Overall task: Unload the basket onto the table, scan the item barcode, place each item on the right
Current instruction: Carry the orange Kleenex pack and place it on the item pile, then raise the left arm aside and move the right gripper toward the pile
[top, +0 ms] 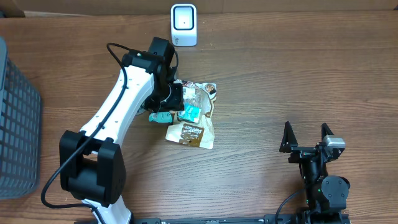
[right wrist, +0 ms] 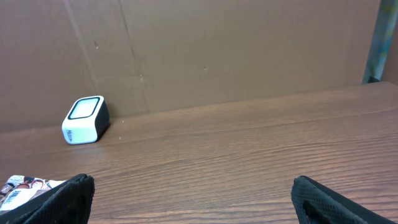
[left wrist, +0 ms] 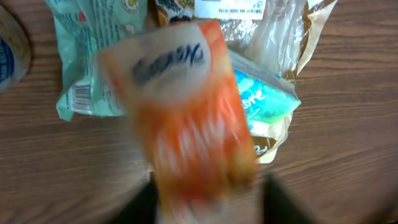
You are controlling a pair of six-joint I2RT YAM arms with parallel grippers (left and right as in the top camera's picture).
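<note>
Looking down on a wooden bench (top: 280, 74), the overhead view shows 2 robot arms. The white left arm reaches across to a pile of packets (top: 193, 115) near the middle, and its left hand (top: 174, 99) sits over the pile's left side. In the left wrist view an orange packet (left wrist: 193, 112), which I take to be the item for scanning, fills the centre, heavily blurred. It lies between the 2 dark fingers (left wrist: 140, 208) at the bottom edge, above the pile. The fingers stand somewhat apart, but the blur hides whether they press on the packet or have let it go. Its long axis runs straight out from the hand, leaning slightly left, with the dark lettered end pointing away from the hand. No barcode shows on the face in view. Behind it lies a teal packet (left wrist: 93, 56) with a printed barcode at its lower corner. The white scanner (top: 183, 25) stands near the far edge of the bench, just beyond the left hand and apart from the pile. The right hand (top: 306, 138) rests well away at the near right, fingers spread wide and empty, so the left arm is much the nearer to both packet and scanner. A grey basket (top: 18, 112) sits at the far left.
</note>
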